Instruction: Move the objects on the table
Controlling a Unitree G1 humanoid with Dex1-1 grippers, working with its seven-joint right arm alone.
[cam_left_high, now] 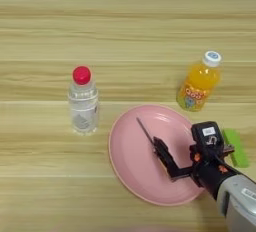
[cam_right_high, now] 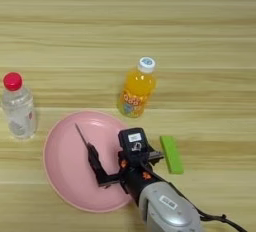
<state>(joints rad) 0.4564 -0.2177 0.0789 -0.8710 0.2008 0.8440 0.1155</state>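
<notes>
Silver forearm's right gripper is open above a screwdriver on the pink plate; green block just right, juice bottle beyond it.

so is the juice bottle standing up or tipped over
Standing up. The juice bottle rests on its base on the table, white cap on top, just behind the pink plate.
</notes>
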